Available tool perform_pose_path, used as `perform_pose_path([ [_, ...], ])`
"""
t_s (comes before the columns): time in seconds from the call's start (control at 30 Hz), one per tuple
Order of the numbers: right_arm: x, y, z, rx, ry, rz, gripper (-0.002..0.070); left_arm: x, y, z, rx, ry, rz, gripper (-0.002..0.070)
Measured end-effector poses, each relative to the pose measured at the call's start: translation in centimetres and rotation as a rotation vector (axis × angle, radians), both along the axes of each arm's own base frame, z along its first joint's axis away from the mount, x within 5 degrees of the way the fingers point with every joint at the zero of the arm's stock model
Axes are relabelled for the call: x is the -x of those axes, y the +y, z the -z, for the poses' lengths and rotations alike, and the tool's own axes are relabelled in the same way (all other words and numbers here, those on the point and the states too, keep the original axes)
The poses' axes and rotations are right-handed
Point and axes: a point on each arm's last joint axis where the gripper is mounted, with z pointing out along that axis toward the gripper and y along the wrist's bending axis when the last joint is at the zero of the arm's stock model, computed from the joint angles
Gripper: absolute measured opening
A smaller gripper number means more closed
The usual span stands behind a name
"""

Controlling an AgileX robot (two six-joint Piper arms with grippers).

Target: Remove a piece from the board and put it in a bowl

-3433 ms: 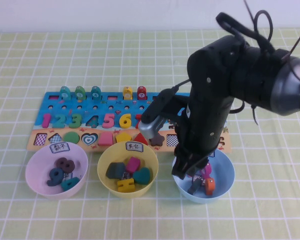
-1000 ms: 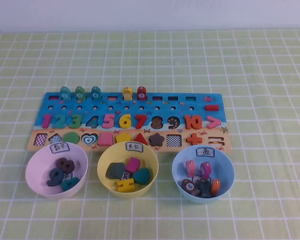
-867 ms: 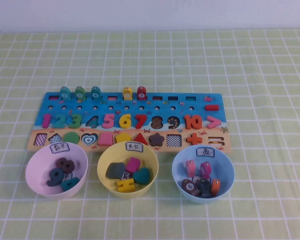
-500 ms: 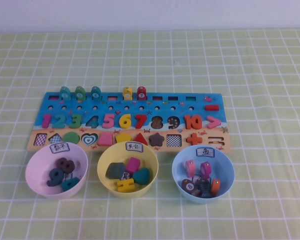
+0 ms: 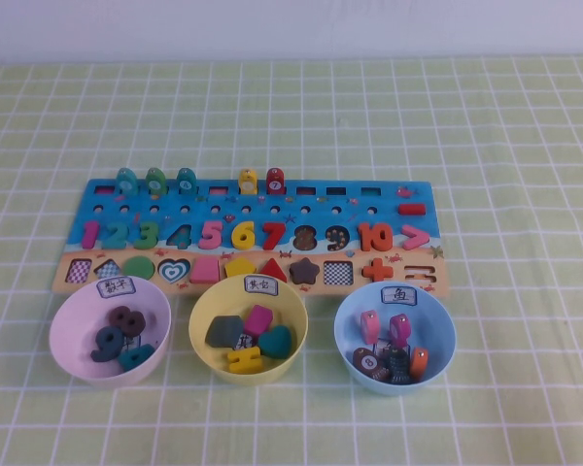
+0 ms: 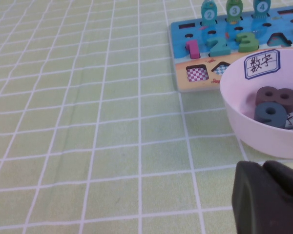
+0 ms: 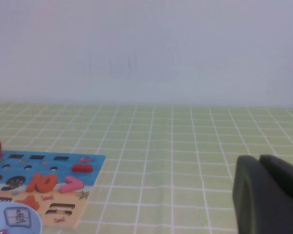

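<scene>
I see the piece (image 5: 367,362) lying in the bowl (image 5: 439,316) among pink and orange pieces, near the board (image 5: 350,209). Left gripper (image 6: 268,200) beside the pink bowl (image 6: 263,139) and right gripper (image 7: 266,195) off the board's right: both look clenched.

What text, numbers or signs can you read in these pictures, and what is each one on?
"1 2 3 4 5 6 7 8 9 10", then ">": numerals on the board.
"+" and "=": board's tan strip.
"数字": label on the pink bowl.
"鱼": label on the light blue bowl.
"2", "3": teal pegs.
Yellow bowl label and the brown piece dot: too small.
Left gripper parked at the side, right gripper still moving, no markings.
</scene>
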Motion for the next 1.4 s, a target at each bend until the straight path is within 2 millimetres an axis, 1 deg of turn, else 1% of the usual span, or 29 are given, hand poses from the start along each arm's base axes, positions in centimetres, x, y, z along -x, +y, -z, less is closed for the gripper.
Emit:
perform_pose_path([
  [0.13, 0.0, -0.2, 0.6, -0.040, 0.073, 0.028, -0.0017, 0.0, 0.0, 0.0, 0.000, 0.000, 0.000, -0.0005],
  [0.3, 0.1, -0.3, 1.6, -0.044, 0.173, 0.041, -0.0017, 0.0, 0.0, 0.0, 0.000, 0.000, 0.000, -0.0005],
  [0.43, -0.1, -0.2, 3.0, -0.051, 0.193, 0.036, -0.0017, 0.0, 0.0, 0.0, 0.000, 0.000, 0.000, -0.0005],
  [0.5, -0.2, -0.2, 3.2, -0.068, 0.198, 0.033, -0.0017, 0.0, 0.0, 0.0, 0.000, 0.000, 0.000, -0.0005],
  [0.7, -0.1, -0.4, 3.5, -0.127, 0.224, 0.082, -0.0017, 0.0, 0.0, 0.0, 0.000, 0.000, 0.000, -0.0005],
  [0.87, 0.0, -0.8, 4.0, -0.121, 0.285, 0.159, -0.0017, 0.0, 0.0, 0.0, 0.000, 0.000, 0.000, -0.0005],
  [1.03, 0.1, -0.7, 4.2, -0.096, 0.308, 0.156, -0.0017, 0.0, 0.0, 0.0, 0.000, 0.000, 0.000, -0.0005],
  [1.4, 0.1, -0.6, 4.3, -0.107, 0.313, 0.135, -0.0017, 0.0, 0.0, 0.0, 0.000, 0.000, 0.000, -0.0005],
])
